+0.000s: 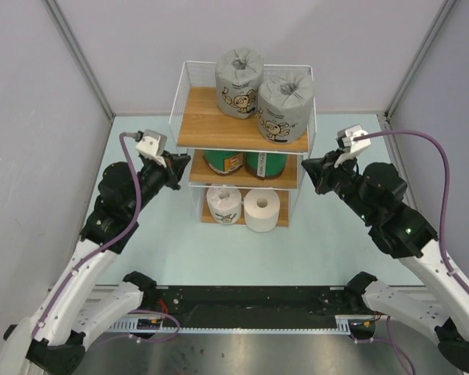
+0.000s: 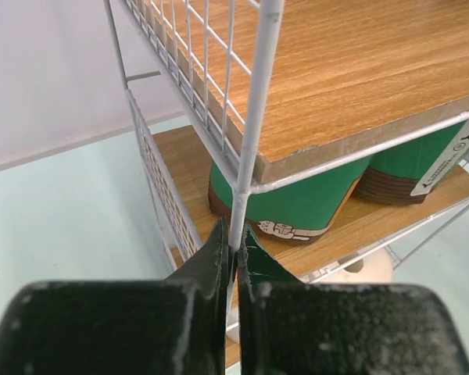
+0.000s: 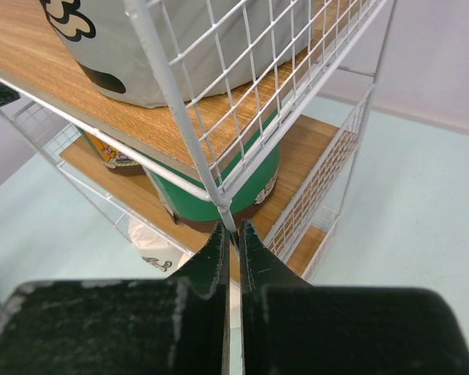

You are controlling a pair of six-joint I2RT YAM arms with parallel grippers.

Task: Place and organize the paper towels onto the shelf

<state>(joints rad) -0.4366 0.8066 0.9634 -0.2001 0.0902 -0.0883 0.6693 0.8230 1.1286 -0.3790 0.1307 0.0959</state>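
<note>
A: What stands on the pale surface (image 1: 141, 250)?
B: The shelf (image 1: 211, 129), centred: white wire frame, three wooden boards. Upright on it: grey cartoon-print rolls (image 1: 285, 108) top, green rolls (image 1: 223, 162) middle, white rolls (image 1: 262, 209) bottom.
A: And the jaws?
B: Left jaws pinch tight on its front-left post, right jaws on its front-right.

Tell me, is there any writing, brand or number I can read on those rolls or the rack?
Nothing here is legible.
grey rolls: cartoon figures with small print, too small to read.
green rolls: a picture band and a white tag, blurred.
white-wrapped roll: dark marks, too small.
shelf: none seen.
</note>
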